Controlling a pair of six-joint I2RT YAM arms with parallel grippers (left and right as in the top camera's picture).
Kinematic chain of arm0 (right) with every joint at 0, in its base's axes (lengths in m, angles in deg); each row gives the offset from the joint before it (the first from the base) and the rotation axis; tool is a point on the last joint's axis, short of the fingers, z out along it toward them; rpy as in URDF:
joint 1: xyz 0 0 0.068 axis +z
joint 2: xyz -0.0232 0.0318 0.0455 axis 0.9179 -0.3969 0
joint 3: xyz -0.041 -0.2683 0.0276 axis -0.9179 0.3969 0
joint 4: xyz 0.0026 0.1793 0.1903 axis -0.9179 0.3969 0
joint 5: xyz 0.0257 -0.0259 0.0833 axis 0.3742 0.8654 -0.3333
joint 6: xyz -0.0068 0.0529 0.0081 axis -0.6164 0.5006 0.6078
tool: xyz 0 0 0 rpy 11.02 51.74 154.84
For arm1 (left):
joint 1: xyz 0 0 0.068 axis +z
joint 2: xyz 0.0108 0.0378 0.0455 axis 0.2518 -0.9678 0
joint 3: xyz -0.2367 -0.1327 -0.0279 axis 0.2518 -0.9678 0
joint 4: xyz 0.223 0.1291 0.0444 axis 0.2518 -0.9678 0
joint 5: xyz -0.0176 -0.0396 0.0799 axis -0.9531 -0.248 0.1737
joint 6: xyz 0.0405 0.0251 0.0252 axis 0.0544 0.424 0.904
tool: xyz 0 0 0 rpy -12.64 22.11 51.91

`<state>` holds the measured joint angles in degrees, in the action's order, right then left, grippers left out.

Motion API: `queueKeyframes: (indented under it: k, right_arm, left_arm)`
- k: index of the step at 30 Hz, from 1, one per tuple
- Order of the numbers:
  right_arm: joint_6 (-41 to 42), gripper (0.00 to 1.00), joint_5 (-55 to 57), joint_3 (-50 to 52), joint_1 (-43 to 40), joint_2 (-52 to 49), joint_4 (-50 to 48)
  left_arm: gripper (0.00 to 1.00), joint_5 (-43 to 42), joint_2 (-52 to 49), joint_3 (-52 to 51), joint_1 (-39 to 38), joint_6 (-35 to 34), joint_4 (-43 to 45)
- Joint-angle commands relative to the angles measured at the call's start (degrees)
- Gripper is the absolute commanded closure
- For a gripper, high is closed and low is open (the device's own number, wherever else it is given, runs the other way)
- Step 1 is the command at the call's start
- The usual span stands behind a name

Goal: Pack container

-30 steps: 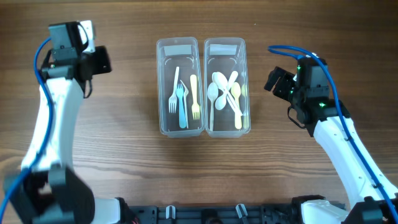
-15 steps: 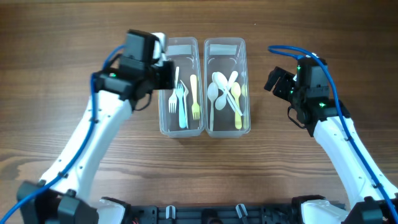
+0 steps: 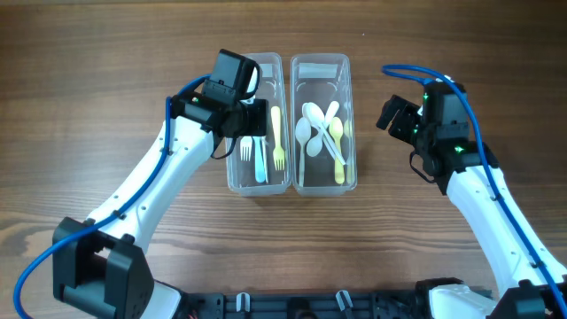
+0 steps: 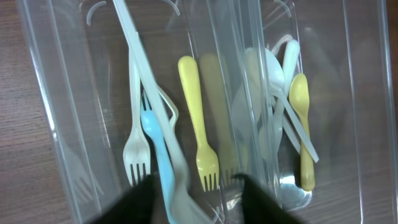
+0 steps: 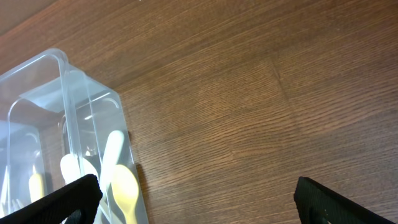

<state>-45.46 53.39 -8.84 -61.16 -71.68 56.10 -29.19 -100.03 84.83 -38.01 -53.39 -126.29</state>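
Here, left pincer [image 4: 199, 200] gapes over forks [image 4: 199, 124], fingertips [image 4: 134, 202] blurred and cropped; right pincer [image 5: 198, 200] apart.

The left arm [image 3: 146, 190] is extended inward with the left gripper [image 4: 196, 198] pointed down, fingers parted, while the right arm [image 3: 483, 199] is bent with the right gripper [image 5: 196, 198] spread wide.

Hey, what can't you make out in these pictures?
Left hand: fingers blurred and cut by the wrist view's bottom edge; overhead, its wrist covers them.
Blue fork: handle end lost in that blur.
Spoons: overlapping pile, count unclear overhead.
Right hand: fingertips cut off by its wrist view's bottom edge.
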Motion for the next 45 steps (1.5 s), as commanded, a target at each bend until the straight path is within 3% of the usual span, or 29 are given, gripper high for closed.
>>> queueKeyframes:
  k: [1, 3, 10, 23, 45]
  right_arm:
    - [0.33, 0.00, 1.18, 0.02, 0.04, -0.17, -0.17]
    - [0.33, 0.00, 1.20, 0.02, 0.04, -0.17, -0.17]
    - [0.33, 0.00, 1.18, 0.02, 0.04, -0.17, -0.17]
    - [0.31, 0.00, 1.18, 0.02, 0.04, -0.17, -0.17]
    - [0.33, 0.00, 1.18, 0.07, 0.09, 0.63, -0.15]
  left_arm:
    - [0.19, 0.96, -0.37, -0.31, 0.07, -0.20, 1.40]
    - [0.00, 0.96, -0.37, -0.31, 0.07, -0.20, 2.01]
    - [0.00, 1.46, 3.58, 4.28, 5.55, 0.42, 5.01]
    - [0.00, 2.25, 10.40, 8.22, 25.57, 0.37, 4.24]
    - [0.00, 2.25, 10.40, 8.20, 26.97, 0.39, 1.66]
